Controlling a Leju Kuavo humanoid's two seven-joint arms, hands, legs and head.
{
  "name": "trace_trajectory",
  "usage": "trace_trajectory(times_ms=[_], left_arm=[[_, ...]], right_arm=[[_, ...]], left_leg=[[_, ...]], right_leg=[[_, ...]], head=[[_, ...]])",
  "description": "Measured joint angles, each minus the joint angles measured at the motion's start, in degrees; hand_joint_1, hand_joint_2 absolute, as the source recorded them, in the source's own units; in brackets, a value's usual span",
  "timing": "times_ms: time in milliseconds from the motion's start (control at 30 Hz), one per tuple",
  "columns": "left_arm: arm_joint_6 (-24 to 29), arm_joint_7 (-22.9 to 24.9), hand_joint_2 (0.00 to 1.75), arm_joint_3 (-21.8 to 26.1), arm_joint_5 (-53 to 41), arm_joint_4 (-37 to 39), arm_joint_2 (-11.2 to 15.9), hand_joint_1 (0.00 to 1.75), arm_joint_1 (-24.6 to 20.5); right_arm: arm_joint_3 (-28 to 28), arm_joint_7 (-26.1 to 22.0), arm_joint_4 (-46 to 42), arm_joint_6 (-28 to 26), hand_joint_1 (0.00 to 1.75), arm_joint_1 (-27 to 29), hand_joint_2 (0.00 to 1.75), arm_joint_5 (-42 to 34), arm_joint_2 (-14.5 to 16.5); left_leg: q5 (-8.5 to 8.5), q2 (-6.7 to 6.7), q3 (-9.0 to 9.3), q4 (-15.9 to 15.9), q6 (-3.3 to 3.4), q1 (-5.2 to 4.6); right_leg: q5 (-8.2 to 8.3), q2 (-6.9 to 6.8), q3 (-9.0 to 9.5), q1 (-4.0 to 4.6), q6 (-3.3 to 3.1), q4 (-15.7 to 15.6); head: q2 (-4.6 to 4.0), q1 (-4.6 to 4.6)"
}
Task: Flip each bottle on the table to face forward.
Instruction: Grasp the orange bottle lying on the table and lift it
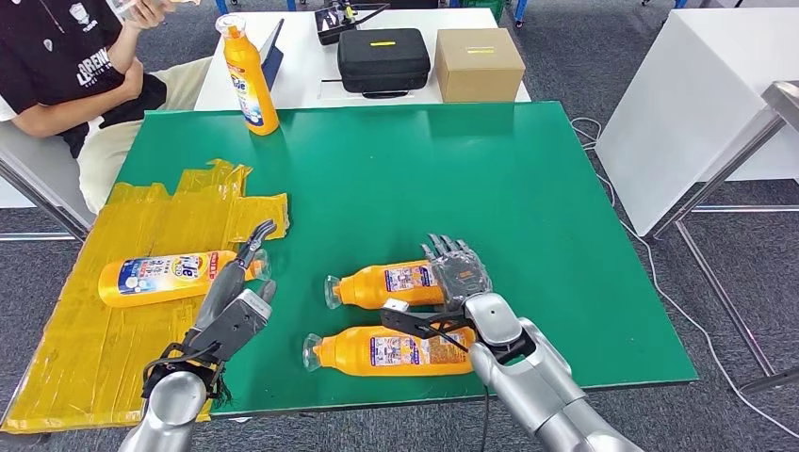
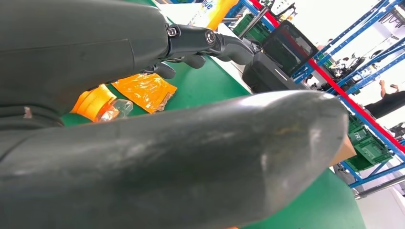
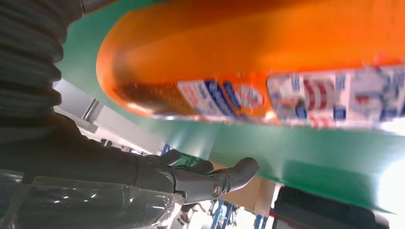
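Three orange detergent bottles lie on their sides on the green table [image 1: 528, 169]: one on the yellow taped patch [image 1: 160, 276], one mid-table [image 1: 386, 282] and one by the front edge [image 1: 391, 350]. A fourth bottle [image 1: 247, 75] stands upright at the back left. My left hand [image 1: 236, 292] reaches forward with its fingers [image 2: 210, 40] stretched out beside the clear cap [image 2: 102, 102] of the left lying bottle, holding nothing. My right hand [image 1: 459, 268] is spread at the base end of the middle bottle [image 3: 248, 57], and its fingers [image 3: 205, 179] are not wrapped around it.
A person [image 1: 66, 66] sits at the back left corner. Behind the green table, a white table carries a black case [image 1: 383, 58] and a cardboard box [image 1: 478, 63]. The crinkled yellow tape [image 1: 85, 330] covers the table's left side. Another white table [image 1: 697, 94] stands at the right.
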Motion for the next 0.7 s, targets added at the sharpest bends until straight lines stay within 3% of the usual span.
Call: trace_trajectory(times_ms=[367, 600, 633, 700], left_arm=[[0.0, 0.0, 0.0, 0.0, 0.0, 0.1, 0.0, 0.0, 0.0], [-0.1, 0.2, 0.0, -0.3, 0.2, 0.9, -0.4, 0.0, -0.9], [-0.1, 0.3, 0.0, -0.3, 0.3, 1.0, -0.4, 0.0, -1.0], [-0.1, 0.4, 0.0, -0.3, 0.3, 1.3, -0.5, 0.0, -1.3]], right_arm=[[-0.1, 0.0, 3.5, 0.1, 0.0, -0.7, 1.75, 0.0, 0.9], [-0.4, 0.6, 10.2, -0.9, 0.03, -4.2, 1.75, -0.7, 2.6], [-0.5, 0.7, 11.7, -1.3, 0.13, -4.9, 1.75, -1.0, 2.9], [-0.7, 1.0, 14.9, -2.1, 0.86, -6.5, 1.75, -1.7, 3.5]], left_leg=[[0.0, 0.0, 0.0, 0.0, 0.0, 0.0], [0.0, 0.14, 0.19, 0.0, 0.0, 0.02], [0.0, 0.15, 0.23, 0.0, 0.0, 0.02], [0.01, 0.16, 0.32, 0.0, -0.01, 0.03]], right_leg=[[0.0, 0.0, 0.0, 0.0, 0.0, 0.0], [0.01, 0.06, 0.09, 0.0, -0.01, 0.0], [0.01, 0.07, 0.12, 0.01, -0.02, 0.0], [0.03, 0.07, 0.2, 0.01, -0.03, 0.0]], head=[[0.0, 0.0], [0.0, 0.01], [-0.01, 0.01], [-0.01, 0.01]])
